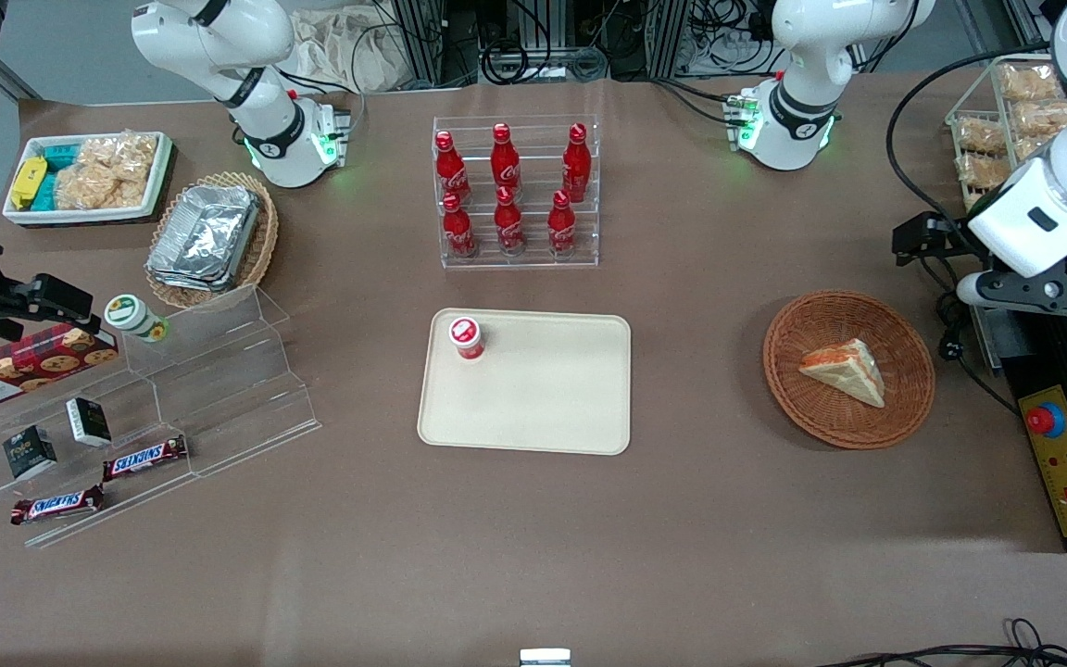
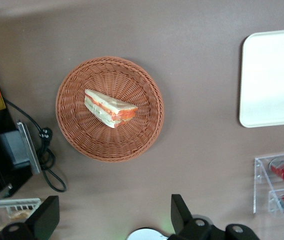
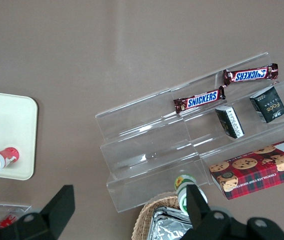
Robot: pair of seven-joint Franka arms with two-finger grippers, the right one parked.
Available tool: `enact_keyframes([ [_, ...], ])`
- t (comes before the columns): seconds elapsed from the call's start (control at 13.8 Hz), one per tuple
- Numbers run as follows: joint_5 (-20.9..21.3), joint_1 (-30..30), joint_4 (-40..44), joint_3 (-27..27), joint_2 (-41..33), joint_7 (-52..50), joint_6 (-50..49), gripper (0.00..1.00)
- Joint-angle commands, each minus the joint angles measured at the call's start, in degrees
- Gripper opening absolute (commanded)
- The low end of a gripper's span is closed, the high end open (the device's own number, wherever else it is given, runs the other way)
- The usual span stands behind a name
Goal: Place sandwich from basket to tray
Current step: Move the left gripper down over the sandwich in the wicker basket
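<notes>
The sandwich (image 1: 844, 368) (image 2: 109, 107), a pale wedge with red-orange filling, lies in the round reddish-brown basket (image 1: 802, 324) (image 2: 76, 130) toward the working arm's end of the table. The cream tray (image 1: 543, 398) (image 2: 272, 85) lies flat at the table's middle, with a small red-capped bottle (image 1: 467, 336) standing on one corner. My left gripper (image 2: 114, 220) hangs high above the table, beside the basket and farther from the front camera than it. It is open wide, with only bare table between its fingers. The arm's wrist (image 1: 1043, 218) shows above the table's end.
A control box with a red button (image 1: 1066, 463) and a loose cable (image 2: 46, 160) lie just past the basket at the table's end. A clear rack of red bottles (image 1: 515, 190) stands farther back than the tray. A stepped acrylic shelf (image 1: 219, 389) with snacks sits toward the parked arm's end.
</notes>
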Motion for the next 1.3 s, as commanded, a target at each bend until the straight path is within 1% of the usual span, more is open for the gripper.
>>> enact_keyframes([
  [0.0, -0.3, 1.0, 1.9, 0.9, 1.1, 3.0, -1.6, 1.0],
  [0.14, -1.4, 1.0, 2.8, 2.5, 2.5, 2.9, -1.6, 1.0],
  [0.29, -0.4, 1.1, 1.4, 2.5, 2.6, -0.7, -2.0, 1.0],
  [0.43, 0.0, 1.1, -1.6, 3.5, 2.2, -11.6, 0.4, 1.0],
  [0.51, -0.1, 1.1, -4.1, 5.3, 1.9, -20.3, 2.4, 1.0],
  [0.58, -0.4, 1.1, -7.6, 6.4, 1.1, -23.5, 5.7, 1.0],
  [0.65, -0.5, 1.1, -12.4, 6.7, -0.2, -24.5, 10.0, 1.0],
  [0.72, -0.5, 1.1, -17.5, 6.7, -1.0, -27.7, 15.1, 1.0],
  [0.94, 0.1, 0.8, -30.0, 6.6, -0.7, -43.7, 31.9, 1.0],
  [1.09, 0.0, 0.9, -37.2, 6.7, 0.7, -50.5, 44.3, 1.0],
  [1.16, -0.1, 1.0, -38.2, 6.7, 2.9, -53.5, 48.9, 1.0],
  [1.23, -0.1, 1.0, -38.0, 6.7, 5.5, -57.4, 50.6, 1.0],
])
